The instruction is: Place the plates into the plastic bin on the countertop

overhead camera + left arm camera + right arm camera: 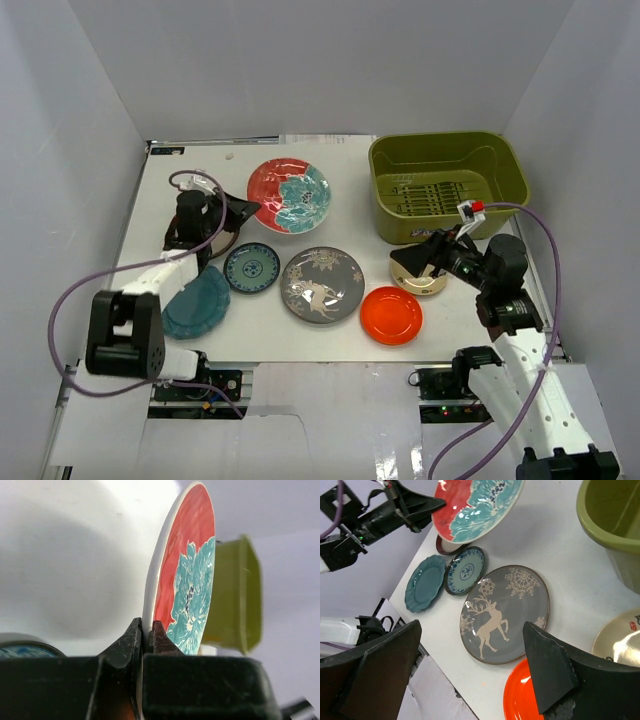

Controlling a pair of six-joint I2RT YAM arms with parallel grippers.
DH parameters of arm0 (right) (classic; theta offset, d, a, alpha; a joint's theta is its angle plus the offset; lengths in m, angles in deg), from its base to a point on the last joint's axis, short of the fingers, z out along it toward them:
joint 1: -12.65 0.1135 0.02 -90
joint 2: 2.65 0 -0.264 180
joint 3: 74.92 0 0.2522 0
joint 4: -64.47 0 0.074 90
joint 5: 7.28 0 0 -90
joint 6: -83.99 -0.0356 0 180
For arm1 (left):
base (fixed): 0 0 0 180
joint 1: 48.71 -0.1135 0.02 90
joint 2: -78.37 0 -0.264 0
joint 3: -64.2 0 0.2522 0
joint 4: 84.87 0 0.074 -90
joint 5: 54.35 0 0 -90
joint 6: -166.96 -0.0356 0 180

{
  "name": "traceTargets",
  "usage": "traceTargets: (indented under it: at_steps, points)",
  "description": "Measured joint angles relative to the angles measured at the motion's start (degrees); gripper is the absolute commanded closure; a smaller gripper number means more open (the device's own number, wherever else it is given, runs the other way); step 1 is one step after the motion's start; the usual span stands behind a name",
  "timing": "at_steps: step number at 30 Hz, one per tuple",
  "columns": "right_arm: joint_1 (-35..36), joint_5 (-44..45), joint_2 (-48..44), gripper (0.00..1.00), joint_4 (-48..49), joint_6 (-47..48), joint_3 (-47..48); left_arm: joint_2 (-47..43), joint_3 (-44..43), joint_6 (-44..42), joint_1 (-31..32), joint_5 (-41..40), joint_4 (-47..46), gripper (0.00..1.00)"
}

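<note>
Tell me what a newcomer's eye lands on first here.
First, the red floral plate, tilted up off the white countertop at back centre, with the left pincer clamped on its rim. Next, the olive-green bin at back right, with no plate in it. Then the grey deer plate lying flat mid-table, and the right pincer hanging open by the small cream plate.

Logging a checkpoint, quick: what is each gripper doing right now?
Left gripper: shut on the rim of the red floral plate.
Right gripper: open, holding nothing.
</note>
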Motion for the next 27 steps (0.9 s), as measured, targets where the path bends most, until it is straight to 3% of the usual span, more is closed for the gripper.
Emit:
traceTargets:
  at_steps: [5,8,15,20,25,27]
  points:
    - [5.4,1.44,6.8,0.01,3.67,-1.03,3.1,-15.15,5.09,0.37,0.24,6.34,1.38,1.0]
    - [10.34,3.06,11.52,0.03,5.7,-1.38,4.96,-22.14,7.85,0.31,0.68,10.69,3.54,1.0]
    - [20.96,8.98,19.87,0.01,8.98,-1.64,7.08,-28.3,12.83,0.44,2.03,17.55,7.34,1.0]
    - [22.95,12.96,22.77,0.19,11.04,-2.14,7.04,-28.59,13.99,0.2,2.29,20.24,8.59,1.0]
    - [23.52,14.6,25.53,0.55,14.58,-3.91,6.69,-28.94,13.99,-0.11,2.45,22.86,8.31,0.93]
    - [23.58,14.62,26.25,0.56,16.35,-5.16,6.27,-29.07,13.99,-0.2,2.47,23.98,8.31,0.91]
